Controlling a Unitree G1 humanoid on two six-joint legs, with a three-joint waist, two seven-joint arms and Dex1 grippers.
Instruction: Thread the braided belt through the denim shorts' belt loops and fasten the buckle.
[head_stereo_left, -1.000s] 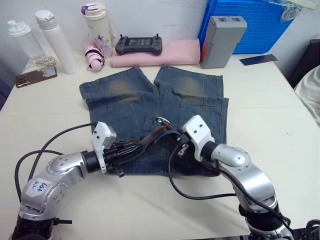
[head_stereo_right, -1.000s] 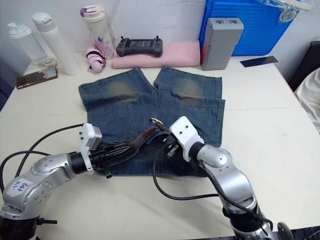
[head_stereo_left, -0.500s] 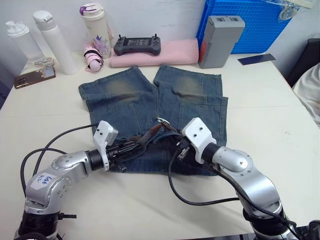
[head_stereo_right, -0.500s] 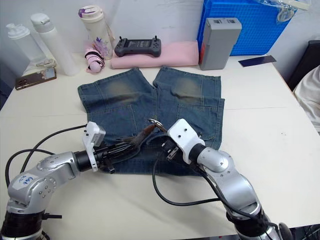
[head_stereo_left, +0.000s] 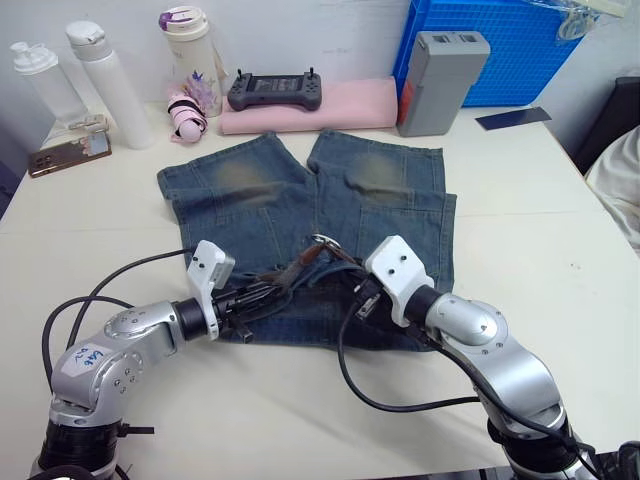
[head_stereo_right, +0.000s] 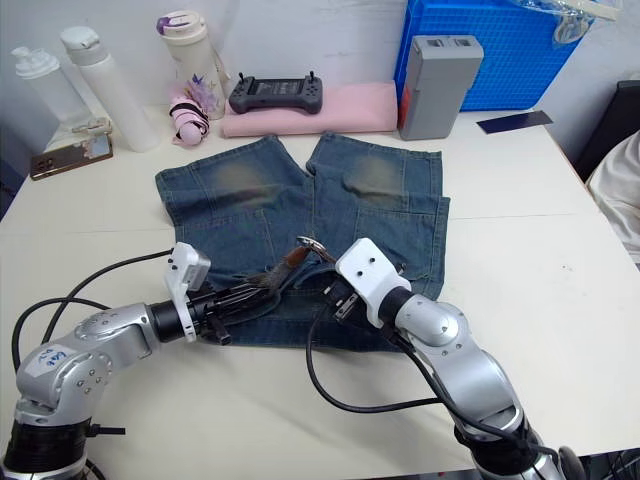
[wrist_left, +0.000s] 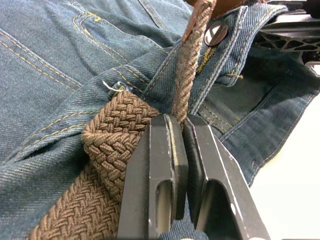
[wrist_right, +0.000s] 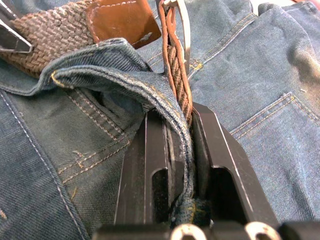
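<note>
Your denim shorts (head_stereo_left: 310, 215) lie flat on the desk (head_stereo_left: 540, 210), waist toward you, so both arms can work the front. Left gripper (wrist_left: 181, 131) has its jaws clamped on the braided belt (wrist_left: 107, 145); right gripper (wrist_right: 182, 125) pinches waistband and belt just below the buckle (wrist_right: 176, 20), probably bracing for fastening.

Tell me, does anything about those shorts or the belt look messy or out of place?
Yes. The braided belt is doubled back on itself at the waistband of the denim shorts, and the waistband is bunched up. The right pincer has denim caught between its fingers along with the strap.
</note>
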